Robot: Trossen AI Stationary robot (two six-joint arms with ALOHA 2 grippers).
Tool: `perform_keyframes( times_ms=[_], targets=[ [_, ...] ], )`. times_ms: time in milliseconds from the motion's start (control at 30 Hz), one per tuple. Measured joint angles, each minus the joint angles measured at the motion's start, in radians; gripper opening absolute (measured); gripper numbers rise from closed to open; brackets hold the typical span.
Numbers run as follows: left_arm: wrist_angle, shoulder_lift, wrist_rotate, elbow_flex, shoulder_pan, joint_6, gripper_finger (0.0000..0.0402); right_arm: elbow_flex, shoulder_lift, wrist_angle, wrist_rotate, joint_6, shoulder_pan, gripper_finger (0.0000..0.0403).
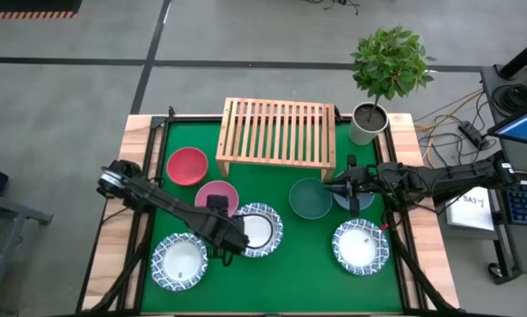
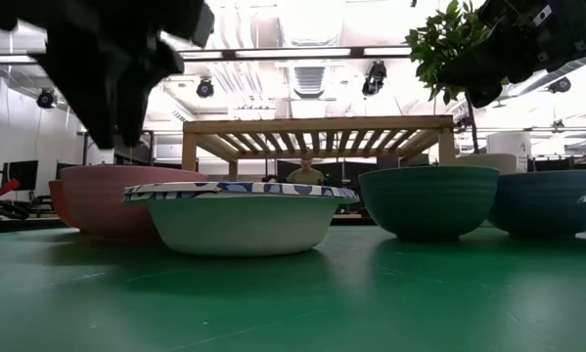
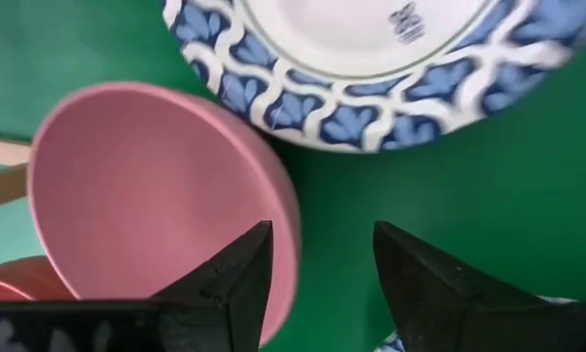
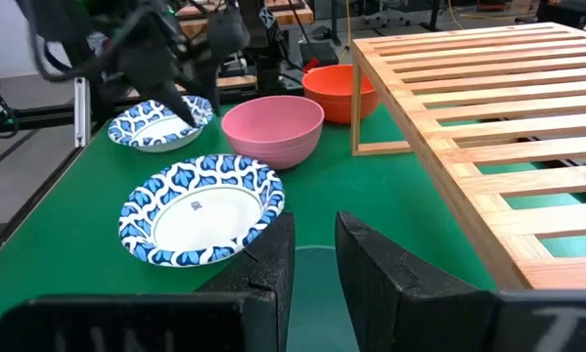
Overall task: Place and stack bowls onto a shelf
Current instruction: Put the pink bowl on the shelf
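Observation:
My left gripper (image 3: 317, 235) is open and hangs above the pink bowl (image 1: 216, 195). One finger is over the bowl's hollow and the other over the mat, with the rim (image 3: 291, 220) below the gap. The low view shows it just above that bowl (image 2: 102, 200). My right gripper (image 4: 314, 225) is open, high over the teal bowl (image 1: 311, 198), and the blue bowl (image 1: 357, 202) lies under its wrist. The red bowl (image 1: 186, 165) and three white patterned bowls (image 1: 259, 229) (image 1: 180, 261) (image 1: 361, 246) rest on the mat. The wooden shelf (image 1: 276, 132) stands bare at the far side.
A grey plant pot (image 1: 369, 123) with a small tree stands by the shelf's right end. A person (image 2: 305, 174) shows in the room beyond the shelf. Wooden table edges frame the green mat (image 1: 298, 273), which is bare along its near middle.

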Motion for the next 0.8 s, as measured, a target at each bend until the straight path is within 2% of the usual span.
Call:
perform_keyframes(
  times_ms=[200, 367, 600, 800],
  targets=[
    [0.126, -0.015, -0.022, -0.138, 0.018, -0.008, 0.0144, 0.0, 0.0, 0.0, 0.0, -0.004, 0.0, 0.0068],
    [0.167, -0.017, -0.023, -0.198, 0.02, -0.016, 0.0115, 0.0, 0.0, 0.0, 0.0, -0.005, 0.0, 0.0068],
    [0.17, -0.017, -0.021, -0.194, 0.019, -0.026, 0.0013, 0.0, 0.0, 0.0, 0.0, -0.008, 0.0, 0.0068],
    [0.09, -0.017, -0.02, -0.115, 0.017, -0.025, 0.0002, 0.0, 0.0, 0.0, 0.0, -0.01, 0.0, 0.0068]
  ],
)
